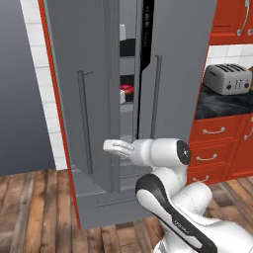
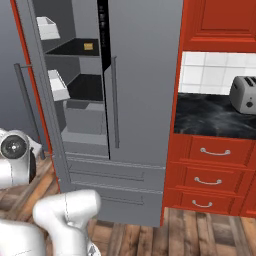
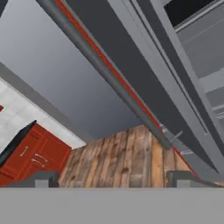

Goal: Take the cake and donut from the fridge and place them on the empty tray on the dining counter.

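On a black shelf deep inside the fridge [image 1: 99,44], the pink-iced donut [image 1: 127,89] shows through the gap of the half-open left door, while the small tan cake [image 2: 88,46] sits on the shelf above it. Beside that door's long handle [image 3: 105,72], the gripper [image 3: 113,179] is empty with its fingers [image 3: 43,178] spread wide, resting low near the door's lower edge. Judging by the narrow gap, the door wants swinging wider before the arm reaches in, keeping the wrist clear of the door bins [image 2: 57,84].
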